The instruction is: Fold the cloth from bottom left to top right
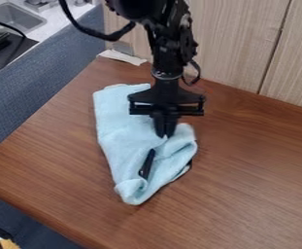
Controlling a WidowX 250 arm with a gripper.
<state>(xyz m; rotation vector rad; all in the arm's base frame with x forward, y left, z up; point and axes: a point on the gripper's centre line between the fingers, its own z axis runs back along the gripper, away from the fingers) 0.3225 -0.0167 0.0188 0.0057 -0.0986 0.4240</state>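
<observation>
Half done, perhaps, with the light-blue cloth point(117, 131) crumpled and partly doubled on the wooden table point(257, 165), pinched between the fingers of the black gripper point(165, 134); left: lay toward top right, release.

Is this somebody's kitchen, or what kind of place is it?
Probably a robot workroom or lab: a black robot arm hangs over a blue cloth on a wooden table. There's a grey sink nearby, maybe a pretend one.

Pale blue crumpled fabric cloth point(124, 131); brown wood-grained tabletop point(244, 170); black metal gripper point(165, 134); black slender object point(147, 164); beige, streaked wooden panels point(234, 44).
</observation>
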